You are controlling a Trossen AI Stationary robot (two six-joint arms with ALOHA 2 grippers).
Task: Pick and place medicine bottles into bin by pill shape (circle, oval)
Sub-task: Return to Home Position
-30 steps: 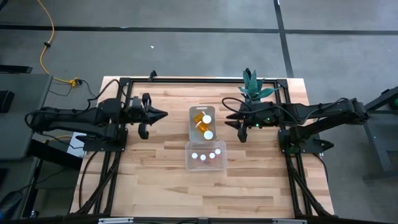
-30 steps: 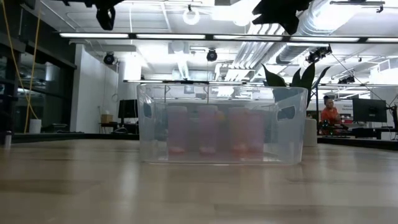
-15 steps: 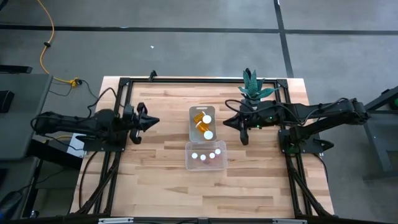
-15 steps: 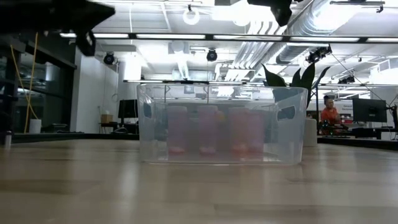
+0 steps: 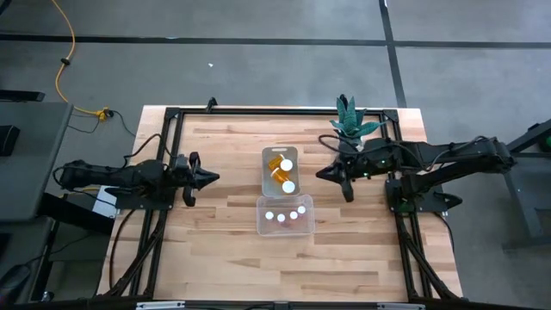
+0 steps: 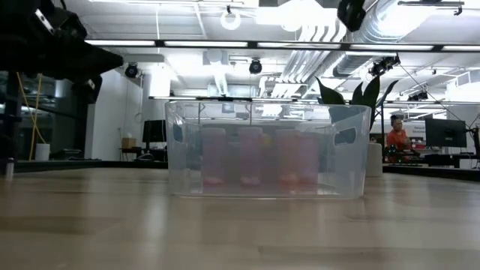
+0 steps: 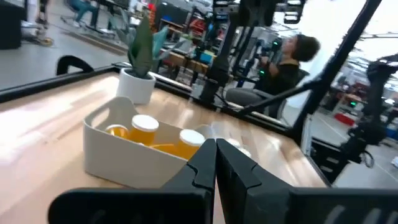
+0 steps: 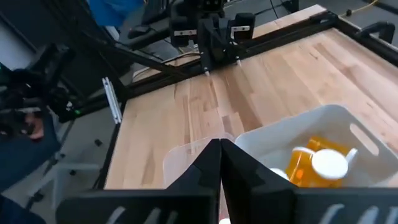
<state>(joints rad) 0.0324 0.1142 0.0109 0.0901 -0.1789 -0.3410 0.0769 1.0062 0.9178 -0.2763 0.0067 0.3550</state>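
Note:
A grey bin and a clear bin stand mid-table. The far bin (image 5: 280, 170) holds orange bottles with white caps (image 5: 287, 165), lying tilted; they also show in the left wrist view (image 7: 144, 126) and the right wrist view (image 8: 328, 164). The near bin (image 5: 285, 215) holds four bottles standing upright, seen as white discs (image 5: 281, 218) and as pale cylinders in the low view (image 6: 251, 156). My left gripper (image 5: 215, 178) is shut and empty, left of the bins. My right gripper (image 5: 320, 175) is shut and empty, right of the far bin.
A small green plant in a white pot (image 5: 349, 123) stands at the far edge, just behind my right arm. A black frame (image 5: 172, 116) runs around the table's edges. A person (image 7: 292, 59) sits beyond the table. Bare wood lies in front of the bins.
My left gripper has drawn back toward the table's left edge and come down lower. My right gripper has moved a little toward the table's near edge. The bins and bottles have stayed where they were.

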